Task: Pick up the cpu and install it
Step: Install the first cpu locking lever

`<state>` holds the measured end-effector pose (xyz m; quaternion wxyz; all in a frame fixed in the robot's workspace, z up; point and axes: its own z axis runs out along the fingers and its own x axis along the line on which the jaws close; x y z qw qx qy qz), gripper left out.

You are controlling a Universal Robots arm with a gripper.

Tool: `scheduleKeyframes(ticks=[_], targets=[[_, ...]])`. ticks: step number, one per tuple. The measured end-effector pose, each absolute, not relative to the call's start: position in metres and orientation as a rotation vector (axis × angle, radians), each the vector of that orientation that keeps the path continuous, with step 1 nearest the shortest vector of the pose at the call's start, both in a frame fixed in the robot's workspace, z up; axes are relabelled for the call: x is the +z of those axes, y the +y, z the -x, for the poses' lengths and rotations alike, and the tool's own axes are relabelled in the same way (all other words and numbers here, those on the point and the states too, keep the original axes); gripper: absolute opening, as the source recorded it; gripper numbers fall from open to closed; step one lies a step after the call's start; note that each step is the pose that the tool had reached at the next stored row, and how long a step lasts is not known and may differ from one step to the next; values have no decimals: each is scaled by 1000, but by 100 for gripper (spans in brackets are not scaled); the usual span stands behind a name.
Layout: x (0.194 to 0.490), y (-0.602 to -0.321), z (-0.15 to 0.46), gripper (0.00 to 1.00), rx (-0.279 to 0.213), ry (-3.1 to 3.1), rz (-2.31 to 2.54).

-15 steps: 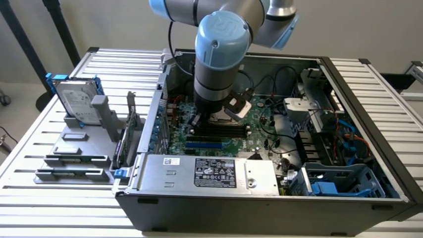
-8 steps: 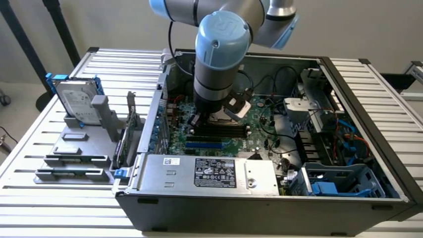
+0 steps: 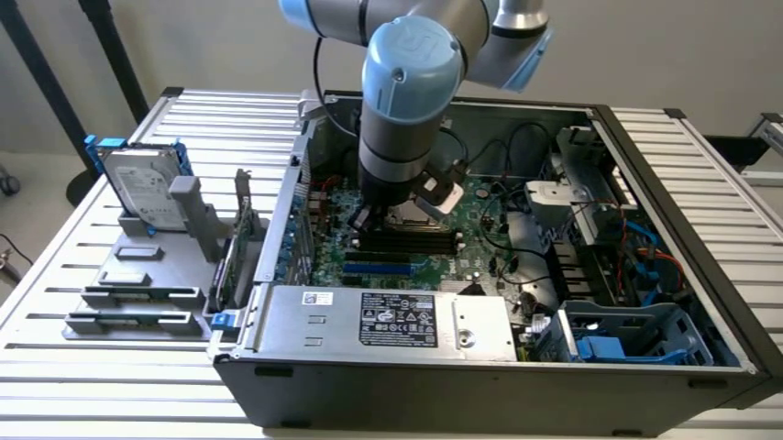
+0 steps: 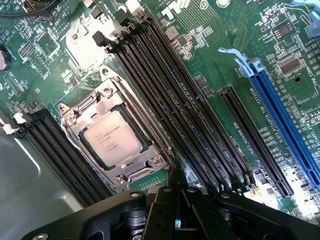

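Although the jaws [image 4: 177, 220] are pressed together with nothing pinched between them, the cpu [image 4: 113, 138] is seen lying flat inside the open metal frame of its socket [image 4: 131, 172] on the green motherboard [image 4: 210, 55], so the placing part of the task is judged to be already done. In the wrist view the chip is found at about ten o'clock from the closed tips, near but apart from them, with the frame's nearest corner lying between the two. The chip is square, so no long axis is offered; its edges are turned diagonally to the line of the jaws, roughly parallel to the black memory slots [image 4: 170, 105] that run beside the socket. Those slots lie at about twelve o'clock from the tips, and the blue expansion slot [image 4: 285, 125] is well apart at about two o'clock.

In the exterior view the arm [image 3: 410, 101] is lowered into the open computer case [image 3: 685, 183], with the jaws [image 3: 389, 218] low over the board in the case's left part. On the slatted worktop [image 3: 73, 238], at nine o'clock from the case, a grey parts holder [image 3: 135, 293] is seen carrying the hard drive [image 3: 137, 183] in its blue bracket, well apart from the arm. With only one arm present, no question of the nearer hand arises.
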<state>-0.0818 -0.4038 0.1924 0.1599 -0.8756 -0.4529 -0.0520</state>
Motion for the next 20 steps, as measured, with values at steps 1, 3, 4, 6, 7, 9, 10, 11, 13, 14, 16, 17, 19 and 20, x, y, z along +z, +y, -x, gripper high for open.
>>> scheduleKeyframes(ticks=[1,3,4,6,7,9,10,11,13,14,16,17,19,20], targets=[[192,-404,82,11,-146,-1295,2504],[192,-404,82,11,-139,-1297,2509],[192,-404,82,11,-136,-1298,2512],[193,-404,82,11,-131,-1299,2515],[195,-404,82,11,-130,-1299,2516],[203,-404,82,11,-130,-1298,2515],[208,-404,82,11,-129,-1298,2515],[211,-403,82,11,-129,-1298,2515],[213,-401,82,11,-129,-1299,2515],[213,-400,82,11,-128,-1300,2514],[214,-396,82,11,-127,-1303,2512],[214,-394,82,11,-127,-1304,2512],[214,-390,82,11,-126,-1306,2510],[215,-388,82,11,-126,-1308,2510]])
